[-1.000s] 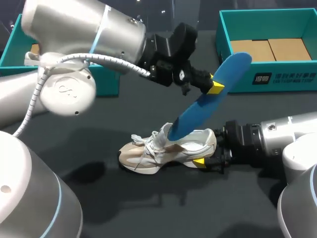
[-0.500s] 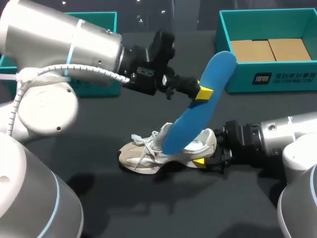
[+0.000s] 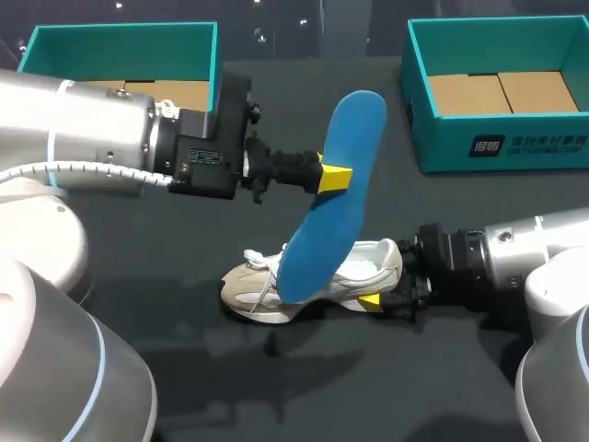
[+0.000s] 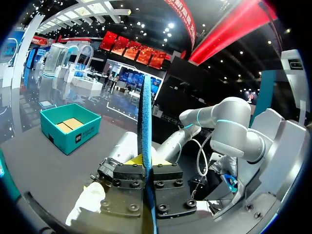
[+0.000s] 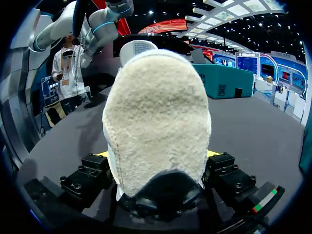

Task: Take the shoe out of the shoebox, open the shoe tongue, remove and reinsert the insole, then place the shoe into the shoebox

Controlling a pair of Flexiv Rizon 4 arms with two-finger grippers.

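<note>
L arm's fingers [image 3: 335,175] pinch blue insole [image 3: 327,203] at its edge, holding it tilted, near upright, above bench [image 3: 460,387]; insole's lower end overlaps shoe [image 3: 250,289] in head view, can't tell if touching. Beige shoe lies on bench btwn the arms, toe twd L arm. R arm's fingers [image 5: 158,168] clamp shoe's heel from both sides. Two teal shoeboxes at far edge: one [image 3: 120,39] behind L arm, other [image 3: 497,147] at R, both well apart from shoe.

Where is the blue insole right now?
Head view, mid-table: the insole is pinched in the left gripper, its lower end overlapping the shoe held by the right gripper.
</note>
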